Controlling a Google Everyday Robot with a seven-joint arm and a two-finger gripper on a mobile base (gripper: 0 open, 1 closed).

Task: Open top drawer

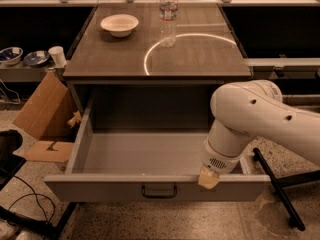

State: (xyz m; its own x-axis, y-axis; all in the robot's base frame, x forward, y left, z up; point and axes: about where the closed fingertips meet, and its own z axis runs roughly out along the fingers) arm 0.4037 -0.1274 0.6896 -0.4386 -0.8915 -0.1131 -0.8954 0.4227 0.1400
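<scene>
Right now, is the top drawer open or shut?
Open. The top drawer stands far out from under the tabletop, its grey inside exposed. The gripper sits at the front rim, right of the handle.
</scene>
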